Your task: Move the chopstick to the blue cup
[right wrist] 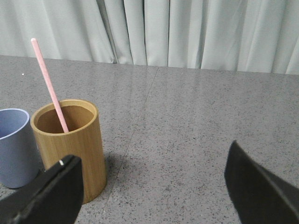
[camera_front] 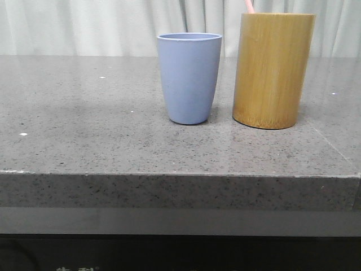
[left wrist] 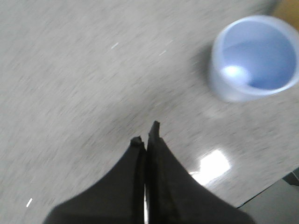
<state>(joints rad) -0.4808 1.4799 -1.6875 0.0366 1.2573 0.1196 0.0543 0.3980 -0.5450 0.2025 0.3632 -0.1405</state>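
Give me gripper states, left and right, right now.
Left gripper: closed, holding nothing, above the bare table.
Right gripper: open, holding nothing; chopstick sits in the bamboo holder.

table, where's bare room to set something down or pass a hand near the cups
Bare table stretches left of the blue cup, and a strip runs in front of both cups to the near edge. In the right wrist view, the surface beside the bamboo cup, away from the blue one, is open too. Only a narrow gap separates the two cups.
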